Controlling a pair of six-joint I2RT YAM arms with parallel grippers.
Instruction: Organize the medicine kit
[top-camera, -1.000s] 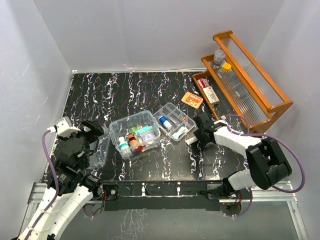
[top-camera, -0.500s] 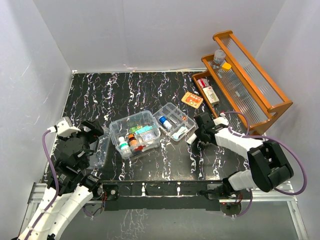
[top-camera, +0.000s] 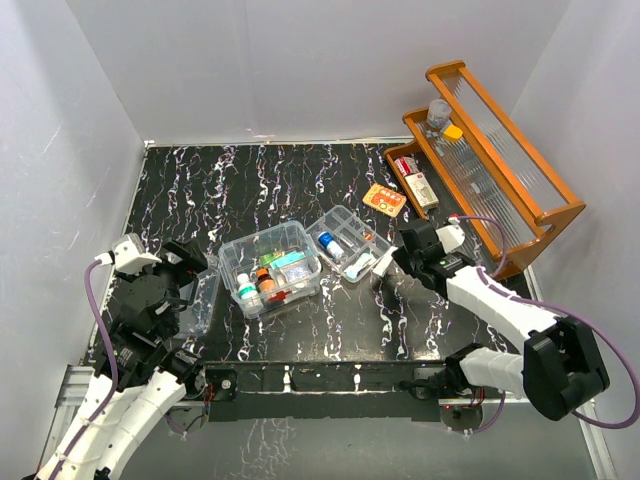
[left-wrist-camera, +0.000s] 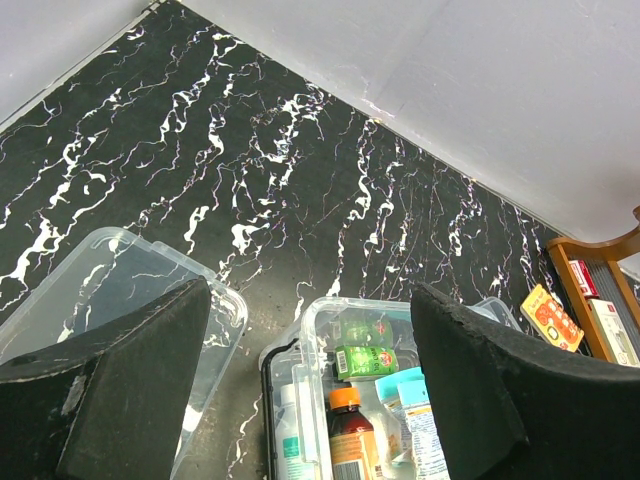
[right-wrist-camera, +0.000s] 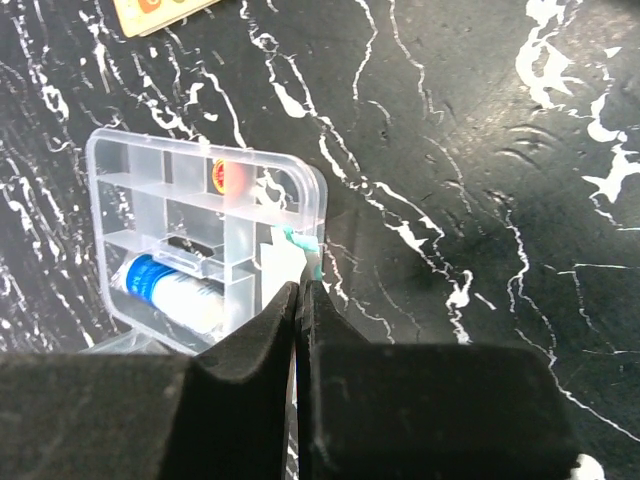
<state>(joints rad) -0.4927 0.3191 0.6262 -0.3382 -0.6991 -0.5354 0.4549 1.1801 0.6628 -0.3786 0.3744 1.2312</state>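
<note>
Overhead, the open medicine kit (top-camera: 262, 238) sits mid-table, a divided tray (top-camera: 360, 228) just right of it, the right gripper (top-camera: 388, 268) at the tray's near corner. Left wrist alone shows the left gripper (left-wrist-camera: 310, 295) wide apart and empty above kit and lid (left-wrist-camera: 110, 270). Right wrist shows jaws pressed together beside a white-teal piece (right-wrist-camera: 292, 250).

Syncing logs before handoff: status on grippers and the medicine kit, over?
Left gripper open, above the clear lid. Right gripper shut at a white-teal packet beside the divider tray; hold unclear. Medicine kit open, bottles inside. Nothing blocking it.

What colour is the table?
The table is black with white streaks; best in the left wrist view.
</note>
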